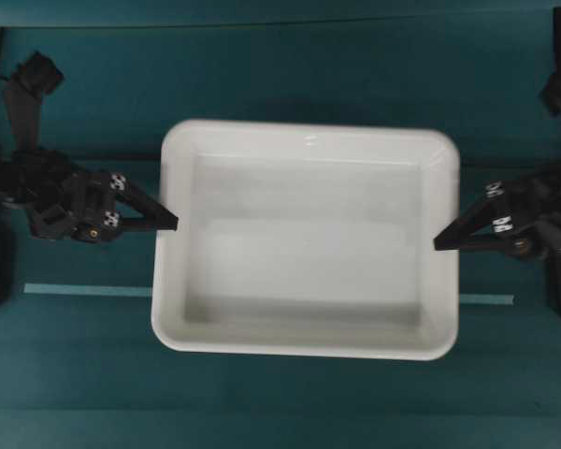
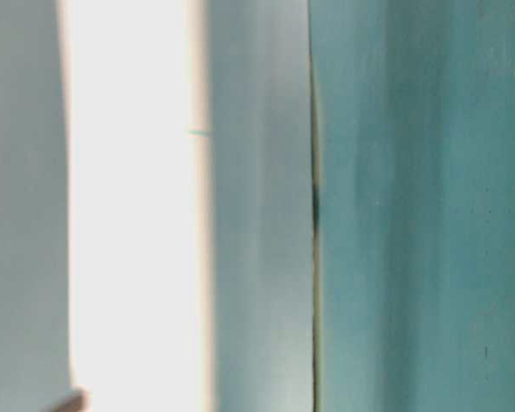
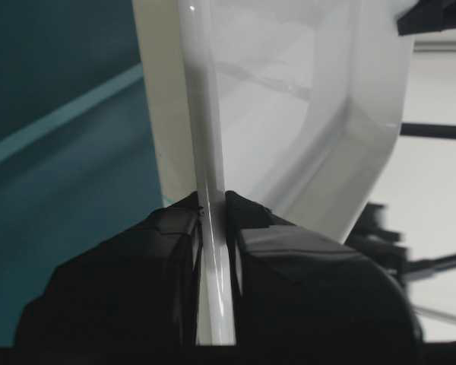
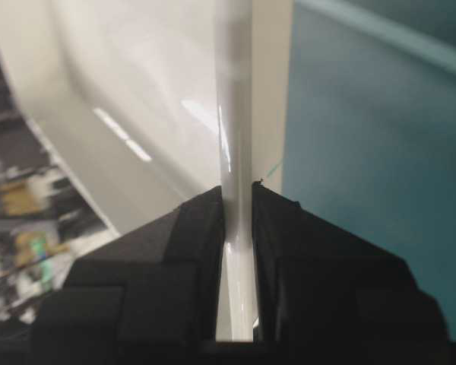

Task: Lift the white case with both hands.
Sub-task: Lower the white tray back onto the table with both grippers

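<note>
White case | left gripper pinching left rim | right gripper pinching right rim

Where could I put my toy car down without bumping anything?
The large white plastic case has a bare flat bottom. Bare teal table lies beyond its far rim and in front of its near rim. The sides are crowded: the left gripper and right gripper pinch the rims.

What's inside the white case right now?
Nothing visible inside the white case: the overhead view shows only its bare glossy bottom. Left gripper and right gripper pinch the rim at opposite ends. What is beneath it is hidden.
</note>
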Controlling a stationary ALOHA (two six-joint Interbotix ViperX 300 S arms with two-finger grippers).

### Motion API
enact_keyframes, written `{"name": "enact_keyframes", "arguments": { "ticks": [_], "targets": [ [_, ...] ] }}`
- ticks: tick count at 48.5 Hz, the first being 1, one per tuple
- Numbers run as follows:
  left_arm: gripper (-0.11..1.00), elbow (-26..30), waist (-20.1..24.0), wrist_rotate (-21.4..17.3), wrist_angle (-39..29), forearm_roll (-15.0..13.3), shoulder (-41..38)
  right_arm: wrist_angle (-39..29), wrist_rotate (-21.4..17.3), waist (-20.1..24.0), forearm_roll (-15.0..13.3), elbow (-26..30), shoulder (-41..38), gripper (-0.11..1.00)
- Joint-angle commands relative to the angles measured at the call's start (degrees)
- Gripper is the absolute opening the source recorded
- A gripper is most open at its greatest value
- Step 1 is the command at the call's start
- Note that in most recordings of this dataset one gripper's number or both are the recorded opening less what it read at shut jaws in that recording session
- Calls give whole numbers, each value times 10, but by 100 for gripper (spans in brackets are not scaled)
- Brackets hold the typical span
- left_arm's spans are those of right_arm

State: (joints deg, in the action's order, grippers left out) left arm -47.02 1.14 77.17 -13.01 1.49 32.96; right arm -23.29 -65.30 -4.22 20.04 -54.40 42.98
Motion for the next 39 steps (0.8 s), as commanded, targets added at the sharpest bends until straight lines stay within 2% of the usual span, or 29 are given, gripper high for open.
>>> {"name": "enact_keyframes", "arguments": {
  "ticks": [1, 11, 20, 39],
  "targets": [
    [8, -9, 4, -3, 20, 2, -17, 41, 6, 3, -1, -18, -29, 12],
    [6, -65, 21, -1, 25, 2, -35, 83, 12, 5, -1, -56, -78, 12],
    [6, -104, 25, 1, 43, 2, -65, 88, 30, 6, -1, -67, -122, 11],
    [6, -131, 23, 2, 94, 2, -167, 133, 39, 18, -1, -67, -245, 11]
  ]
}}
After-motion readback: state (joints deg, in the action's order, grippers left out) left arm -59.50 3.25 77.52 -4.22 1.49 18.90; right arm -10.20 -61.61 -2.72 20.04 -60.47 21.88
